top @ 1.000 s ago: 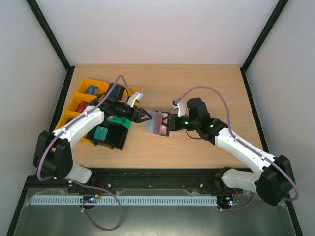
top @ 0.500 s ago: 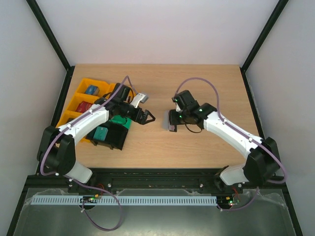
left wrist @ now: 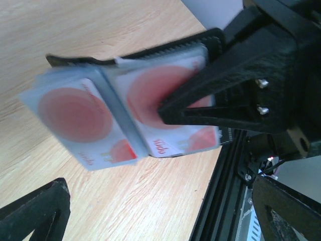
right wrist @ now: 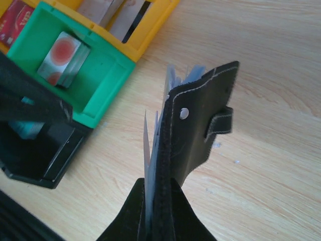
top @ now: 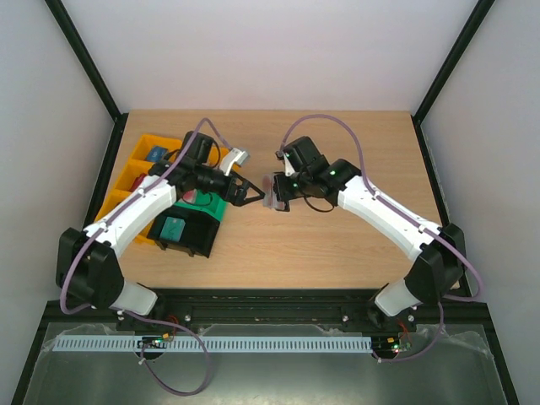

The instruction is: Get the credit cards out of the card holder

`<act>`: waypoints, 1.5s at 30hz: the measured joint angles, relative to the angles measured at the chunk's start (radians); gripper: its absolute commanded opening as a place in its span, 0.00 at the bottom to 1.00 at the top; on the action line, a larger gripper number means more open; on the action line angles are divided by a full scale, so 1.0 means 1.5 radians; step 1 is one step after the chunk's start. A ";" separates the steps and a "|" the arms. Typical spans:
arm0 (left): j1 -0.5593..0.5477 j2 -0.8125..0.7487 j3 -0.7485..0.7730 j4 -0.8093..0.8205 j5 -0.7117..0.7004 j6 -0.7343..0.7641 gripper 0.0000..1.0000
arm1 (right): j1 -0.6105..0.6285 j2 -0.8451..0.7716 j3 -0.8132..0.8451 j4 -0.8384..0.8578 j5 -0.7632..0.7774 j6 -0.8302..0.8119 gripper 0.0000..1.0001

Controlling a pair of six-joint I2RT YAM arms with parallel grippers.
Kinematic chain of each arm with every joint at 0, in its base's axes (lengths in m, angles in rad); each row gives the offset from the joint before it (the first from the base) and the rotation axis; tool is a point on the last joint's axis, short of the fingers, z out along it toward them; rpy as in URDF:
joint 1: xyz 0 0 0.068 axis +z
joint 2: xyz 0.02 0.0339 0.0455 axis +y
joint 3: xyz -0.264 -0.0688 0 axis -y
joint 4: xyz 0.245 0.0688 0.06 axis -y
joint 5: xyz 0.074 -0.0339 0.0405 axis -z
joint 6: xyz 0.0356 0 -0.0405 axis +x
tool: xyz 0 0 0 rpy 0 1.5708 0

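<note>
Pale wood bench [top: 337, 245], both arms meeting near its middle.

- Left tool [top: 245, 196]: jaws spread wide, nothing between them. Just beyond its tips, across a small gap, is the card holder [top: 272, 192].
- Right tool [top: 278, 191]: clenched on the card holder, which looks to be lifted off the bench with its open side turned to the left tool.
- Key relation: the holder lies straight ahead of the left tool, which is the free and nearer arm. The next reach looks like a short forward move onto a card edge.
- Left wrist view: two clear pockets sit side by side, and the credit cards [left wrist: 75, 108] inside them show red discs. The picture is blurred, so I cannot see a loose card edge.
- Right wrist view: shows the holder's black back, its snap and the edges of its leaves. Further off is a green tray [right wrist: 108, 65] with a small stack of cards [right wrist: 62, 57] in it, and beyond that a yellow tray [right wrist: 150, 30].
</note>
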 measured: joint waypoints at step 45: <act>0.076 -0.155 0.146 -0.330 0.260 0.300 0.02 | -0.056 -0.251 -0.094 0.290 -0.521 -0.190 0.02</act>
